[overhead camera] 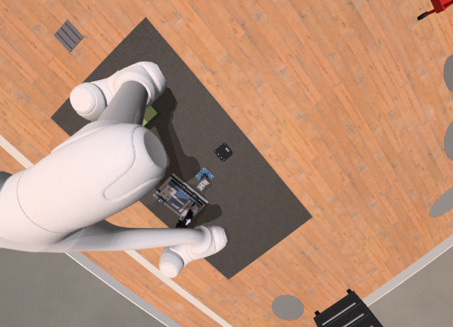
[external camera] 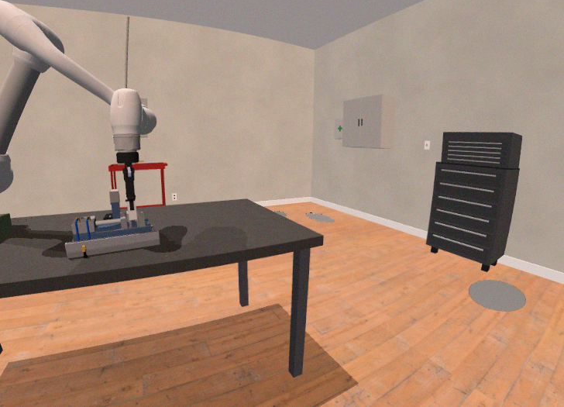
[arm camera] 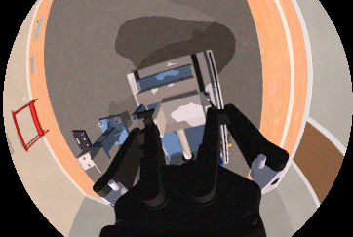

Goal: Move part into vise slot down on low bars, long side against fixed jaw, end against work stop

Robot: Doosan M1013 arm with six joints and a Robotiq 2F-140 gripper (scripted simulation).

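My gripper point(arm camera: 182, 104) is shut on the part point(arm camera: 180, 111), a grey-tan block held between the two black fingers. In the wrist view the vise point(arm camera: 176, 84), with blue and grey pieces on a light base, lies directly below the part. In the overhead view the gripper point(overhead camera: 186, 221) is at the near right end of the vise point(overhead camera: 180, 199). In the side view the gripper point(external camera: 130, 203) points straight down over the vise point(external camera: 111, 236), low above it. I cannot tell whether the part touches the bars or the jaws. The black infeed plate point(overhead camera: 223, 152) holds nothing.
The blue V-block point(overhead camera: 204, 175) stands between the vise and the infeed plate, with a small grey piece on top of it. A green box point(overhead camera: 150, 114) sits near the arm's base. The arm's large links hang over the left half of the table.
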